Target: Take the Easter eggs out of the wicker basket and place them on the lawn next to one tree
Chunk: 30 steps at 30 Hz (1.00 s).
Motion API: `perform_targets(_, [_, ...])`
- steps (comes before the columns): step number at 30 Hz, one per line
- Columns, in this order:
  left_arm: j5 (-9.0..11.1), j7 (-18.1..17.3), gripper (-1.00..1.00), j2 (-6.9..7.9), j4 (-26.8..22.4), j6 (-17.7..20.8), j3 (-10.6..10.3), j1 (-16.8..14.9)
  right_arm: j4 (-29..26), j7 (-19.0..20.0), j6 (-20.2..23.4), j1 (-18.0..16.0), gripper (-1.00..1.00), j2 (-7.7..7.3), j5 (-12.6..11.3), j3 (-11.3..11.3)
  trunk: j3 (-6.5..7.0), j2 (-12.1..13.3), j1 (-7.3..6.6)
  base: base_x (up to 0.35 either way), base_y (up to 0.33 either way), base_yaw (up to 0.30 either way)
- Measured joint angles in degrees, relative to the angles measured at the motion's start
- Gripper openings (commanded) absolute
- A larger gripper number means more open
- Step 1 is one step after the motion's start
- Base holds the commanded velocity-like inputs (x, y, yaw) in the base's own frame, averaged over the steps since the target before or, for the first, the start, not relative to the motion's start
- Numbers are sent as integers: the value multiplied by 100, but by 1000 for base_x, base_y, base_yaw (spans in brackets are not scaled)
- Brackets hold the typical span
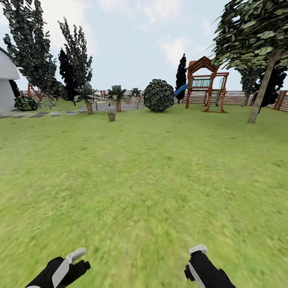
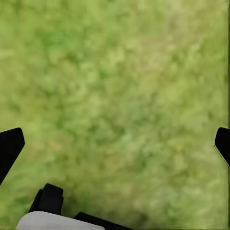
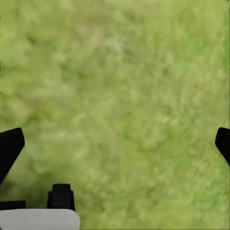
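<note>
The wicker basket [image 1: 111, 116] stands far off on the lawn [image 1: 144, 180], small and grey-brown, in front of the palm bed. The eggs are not visible at this distance. A tall tree [image 1: 261, 93] with a grey-brown trunk and a broad green canopy rises at the right. My left gripper [image 1: 79, 260] and right gripper [image 1: 194, 260] hang low at the near edge of the head view. In the wrist views the left gripper [image 2: 115, 143] and right gripper [image 3: 115, 143] are open over bare grass, holding nothing.
A wooden play tower [image 1: 206, 84] with a blue slide stands at the back right before the slat fence [image 1: 236, 97]. A round bush [image 1: 159, 95], small palms [image 1: 118, 96] and dark columnar trees [image 1: 32, 48] line the back. A white building [image 1: 7, 86] is at the left.
</note>
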Motion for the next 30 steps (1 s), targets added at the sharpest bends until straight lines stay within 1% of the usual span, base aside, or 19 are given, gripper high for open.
perform_targets(5, [0, 0, 100, -5, 0, 0, 0, 0, 0, 0, -2, 0, 100, -2, -2, -3, 0, 0, 0, 325, 0, 227])
perform_targets(8, [0, 0, 100, -6, 0, 0, 0, 0, 0, 0, -1, 0, 100, -7, 0, -3, 0, 0, 0, 325, 0, 81])
perform_targets(30, [0, 0, 100, -16, 0, 0, 0, 0, -1, -1, 7, 0, 100, -9, 1, -3, 0, 0, 0, 325, 0, 3])
